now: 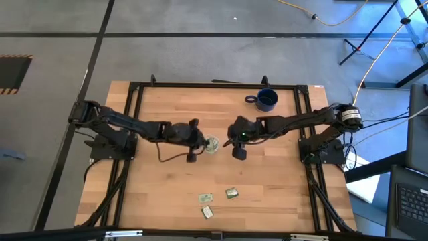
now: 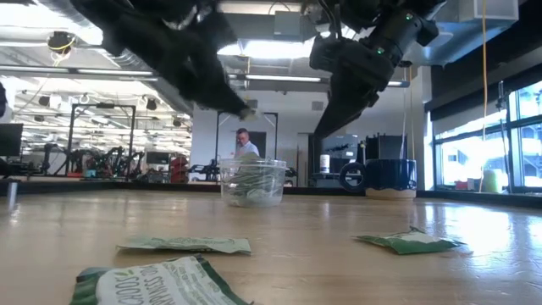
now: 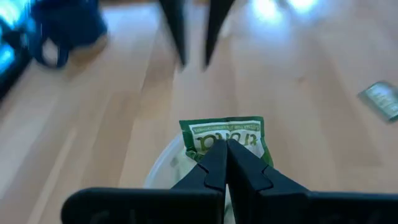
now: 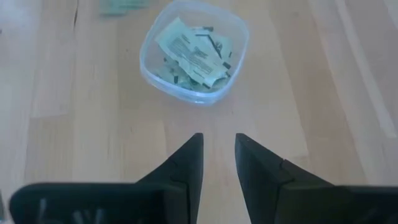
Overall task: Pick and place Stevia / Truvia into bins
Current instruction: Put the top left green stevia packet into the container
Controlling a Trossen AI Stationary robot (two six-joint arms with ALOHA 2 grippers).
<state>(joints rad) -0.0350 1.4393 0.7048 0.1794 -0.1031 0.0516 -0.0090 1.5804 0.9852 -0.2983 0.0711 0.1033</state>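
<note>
the left gripper (image 3: 225, 144) is clamped on a green sachet (image 3: 225, 132), hanging right over the clear cup (image 1: 212, 144) at table centre: this looks like the drop step. next it needs to open squarely above the rim. the right gripper (image 4: 219, 138) waits at the cup's 3 o'clock, fingers parted, holding nothing. three sachets (image 1: 206, 198) lie toward 6 o'clock.

My two dark jointed arms, matte black tapered fingers (image 4: 186, 163), black cable looping under my left arm (image 1: 120, 124), silver-ringed joint on the right arm (image 1: 314, 119)
</note>
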